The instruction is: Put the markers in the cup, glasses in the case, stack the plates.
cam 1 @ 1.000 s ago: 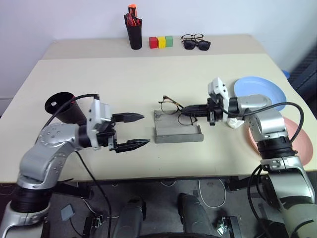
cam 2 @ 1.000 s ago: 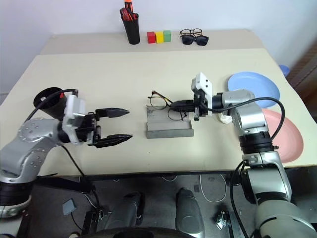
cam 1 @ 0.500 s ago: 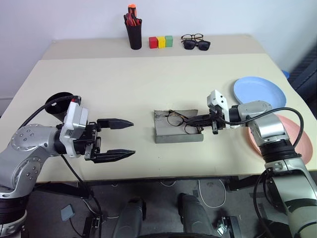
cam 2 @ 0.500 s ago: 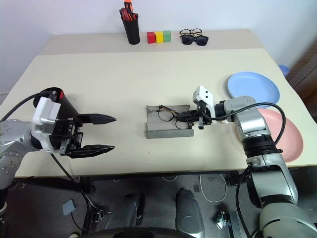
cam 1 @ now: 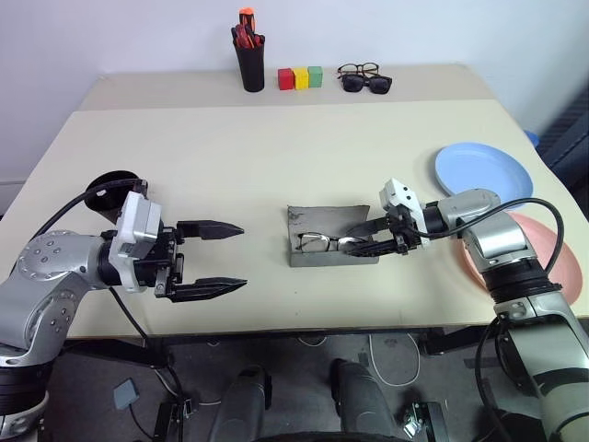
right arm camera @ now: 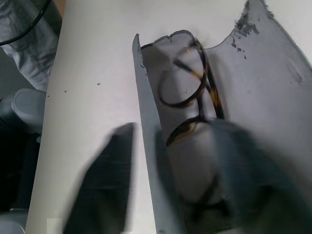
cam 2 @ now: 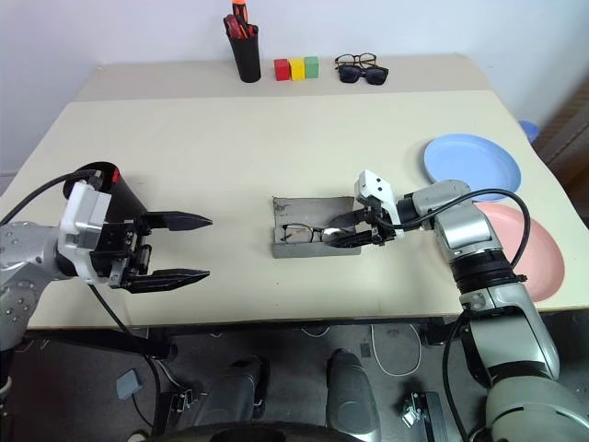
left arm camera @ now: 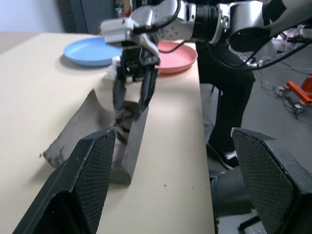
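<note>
Two black fingers of the left gripper stand spread wide over bare desk, beside the tapered black cup, the arm reaching level toward the middle. Farther in, thin dark wire-framed glasses lie inside the open grey felt case (lid back, silvery lining up). Right gripper, angled down, straddles the case's near wall with fingers parted. Beyond it sit pink plate and light blue plate.

Bare table between case and cup — right gripper blocks the case's right end
</note>
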